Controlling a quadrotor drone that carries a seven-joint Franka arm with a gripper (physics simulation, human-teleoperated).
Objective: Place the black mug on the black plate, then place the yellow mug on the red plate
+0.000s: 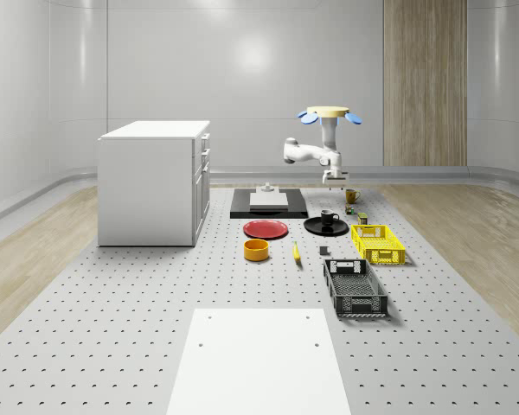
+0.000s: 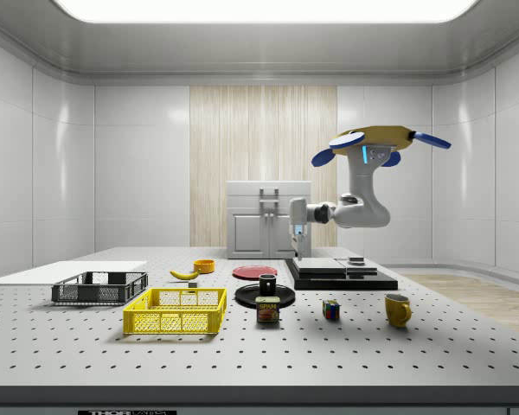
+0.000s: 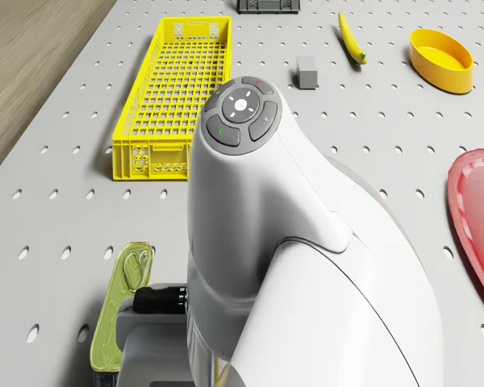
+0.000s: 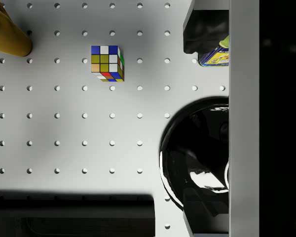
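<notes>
The black mug (image 1: 328,218) stands upright on the black plate (image 1: 314,228); the side view shows the same mug (image 2: 267,284) and plate (image 2: 245,296). The yellow mug (image 1: 352,196) sits on the table behind them, far from the red plate (image 1: 265,229). The drone (image 1: 330,114) hovers over the table's far end. My gripper (image 1: 330,180) hangs a little above the table between the black plate and the yellow mug. In the wrist view its fingers (image 4: 207,27) stand wide apart with nothing between them, over the black plate's rim (image 4: 187,148).
A Rubik's cube (image 4: 107,63) and a can (image 4: 214,55) lie near the yellow mug (image 4: 7,34). A black platform (image 1: 268,207), white cabinet (image 1: 156,181), yellow bowl (image 1: 256,250), banana (image 1: 296,252), yellow crate (image 1: 377,243) and black crate (image 1: 354,287) stand around.
</notes>
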